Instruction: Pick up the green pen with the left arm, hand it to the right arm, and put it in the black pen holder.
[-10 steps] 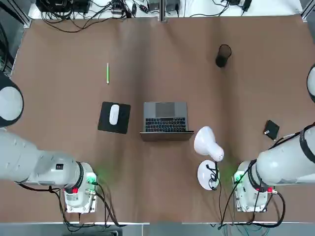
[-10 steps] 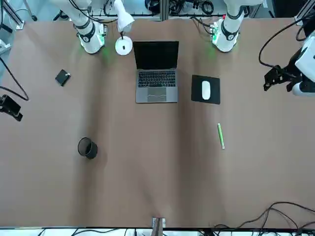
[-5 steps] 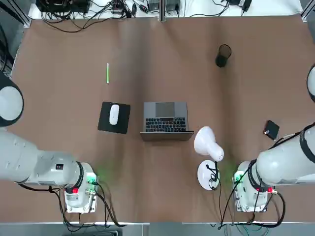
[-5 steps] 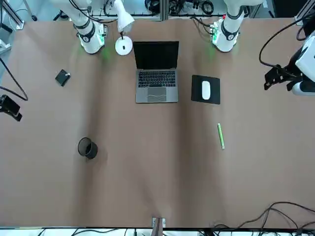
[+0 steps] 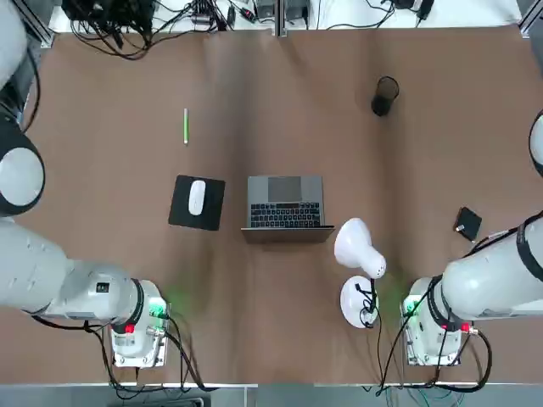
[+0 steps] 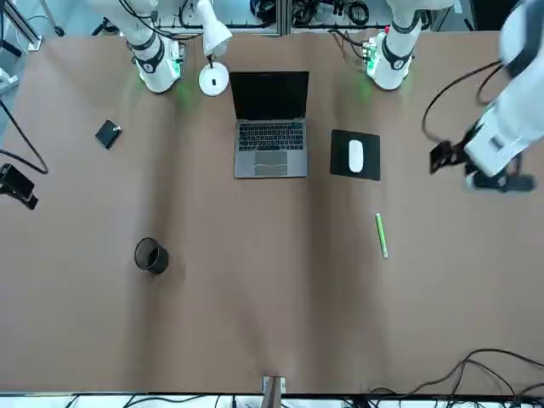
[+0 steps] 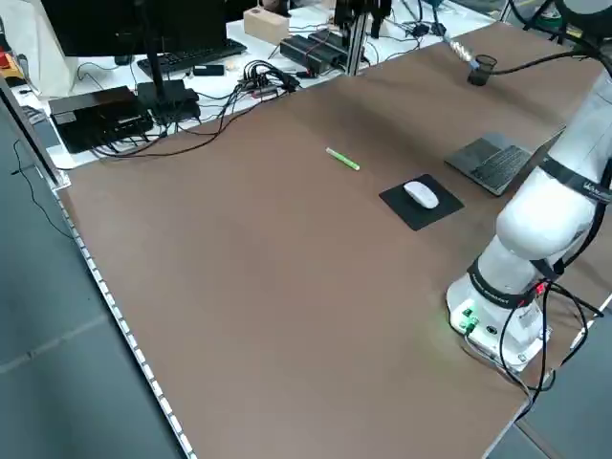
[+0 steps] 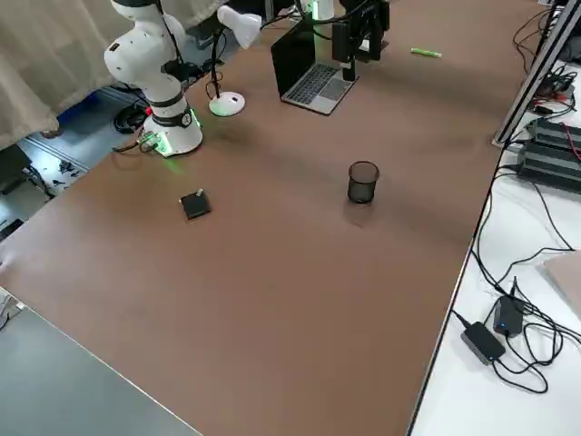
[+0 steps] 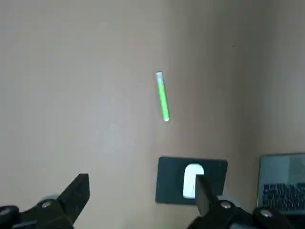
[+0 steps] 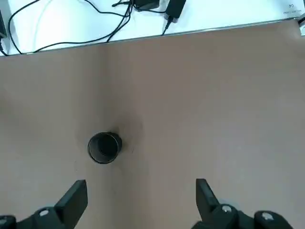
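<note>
My left gripper (image 9: 144,187) hovers near the green pen (image 9: 163,96), jaws apart; right gripper (image 10: 142,191) idles above its table side, jaws apart.

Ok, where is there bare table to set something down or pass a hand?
Widest: between pen and cup, beyond the laptop. Another: right of the laptop, bounded by cup, lamp and black box. Crowded: mouse on its pad, close beside the laptop, with the lamp just past it.

Grey floor, (apparently) a beige curtain (image 8: 54,68).
</note>
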Available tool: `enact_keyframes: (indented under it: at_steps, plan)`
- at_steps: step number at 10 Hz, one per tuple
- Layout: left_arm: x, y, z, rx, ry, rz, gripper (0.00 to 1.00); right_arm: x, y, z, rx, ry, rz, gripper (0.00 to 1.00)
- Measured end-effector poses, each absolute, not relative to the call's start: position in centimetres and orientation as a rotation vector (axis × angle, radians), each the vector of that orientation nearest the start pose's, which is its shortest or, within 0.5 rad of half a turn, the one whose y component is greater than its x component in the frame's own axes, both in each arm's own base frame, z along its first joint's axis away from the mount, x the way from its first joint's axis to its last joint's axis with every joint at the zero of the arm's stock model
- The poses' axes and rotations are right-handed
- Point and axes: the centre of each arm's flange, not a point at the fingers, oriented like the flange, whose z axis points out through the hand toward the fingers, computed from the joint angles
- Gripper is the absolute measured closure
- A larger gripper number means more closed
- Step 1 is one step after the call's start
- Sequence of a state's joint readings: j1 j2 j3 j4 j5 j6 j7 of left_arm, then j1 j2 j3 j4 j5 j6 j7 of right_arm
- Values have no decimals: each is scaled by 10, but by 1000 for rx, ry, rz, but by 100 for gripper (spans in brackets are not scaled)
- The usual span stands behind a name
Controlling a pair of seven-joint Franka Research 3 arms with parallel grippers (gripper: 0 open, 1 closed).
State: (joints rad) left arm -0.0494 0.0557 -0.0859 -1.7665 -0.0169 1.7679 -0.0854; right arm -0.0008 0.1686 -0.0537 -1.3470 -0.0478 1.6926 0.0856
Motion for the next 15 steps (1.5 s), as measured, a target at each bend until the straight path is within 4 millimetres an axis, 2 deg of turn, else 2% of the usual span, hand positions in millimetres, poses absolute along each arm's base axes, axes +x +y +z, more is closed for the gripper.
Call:
enact_keyframes:
  at_steps: [2,6,9,10,12,13,15]
  plan:
    - [570,-80,454,-3151,7,131,2,618,-35,645,-3175,218,-284,0]
    - [588,-81,338,-3133,-319,134,3,617,-35,645,-3176,219,-283,0]
    - [576,-90,250,-3140,-468,47,3,617,-36,645,-3176,220,-283,0]
    - [572,-99,230,-3137,-499,55,3,617,-36,645,-3176,220,-283,0]
    - [566,-113,205,-3127,-523,92,4,617,-36,645,-3176,220,-283,0]
    - [564,-113,198,-3122,-528,112,4,617,-36,645,-3176,220,-283,0]
    - [562,-111,188,-3114,-528,138,9,617,-36,645,-3176,220,-283,0]
